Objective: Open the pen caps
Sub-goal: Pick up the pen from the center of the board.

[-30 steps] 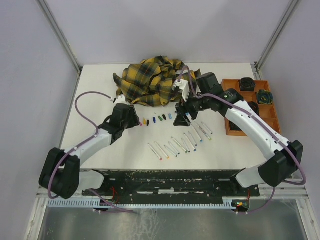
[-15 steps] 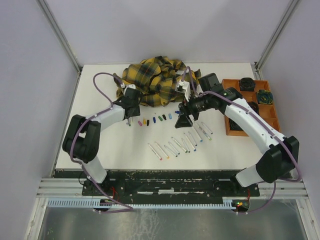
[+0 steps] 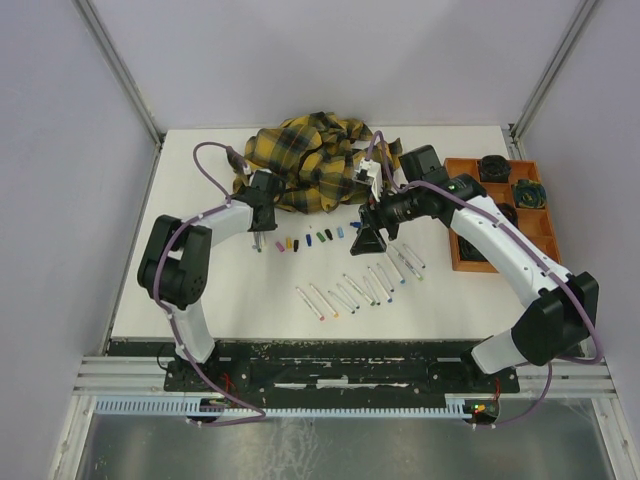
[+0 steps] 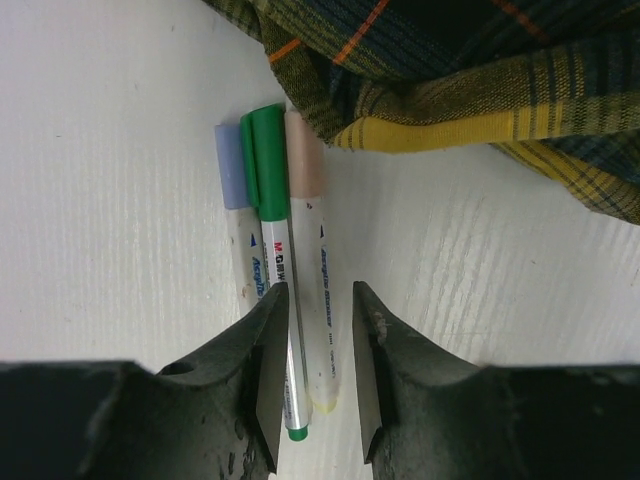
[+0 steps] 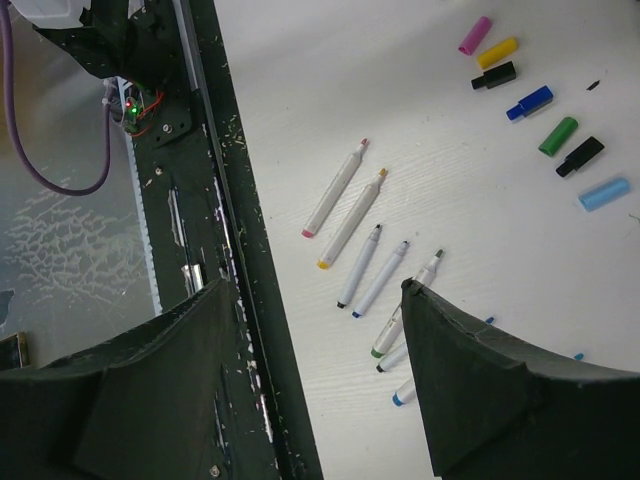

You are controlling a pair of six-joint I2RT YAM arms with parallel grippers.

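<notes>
Three capped pens lie side by side at the edge of the plaid cloth (image 4: 470, 70): a lavender-capped one (image 4: 231, 165), a green-capped one (image 4: 266, 160) and a pale pink-capped one (image 4: 305, 155). My left gripper (image 4: 318, 292) is low over their tail ends, open, jaws narrowly apart. The green and pink pens' barrels lie between the jaws; the left pad is next to the green one. Loose pen caps (image 5: 529, 102) form a row on the table (image 3: 310, 240). Uncapped pens (image 5: 335, 188) lie nearer the front (image 3: 360, 288). My right gripper (image 5: 318, 290) hangs wide open above them, holding nothing.
An orange compartment tray (image 3: 470, 262) with dark items stands at the right edge. The plaid cloth (image 3: 300, 165) is heaped at the back centre. The black front rail (image 5: 200, 150) runs along the table's near edge. A purple cable (image 3: 215, 160) loops off the left arm.
My left arm has come down at the cloth's edge, and its jaws have narrowed around the capped pens. The right gripper opened slightly and barely moved.
</notes>
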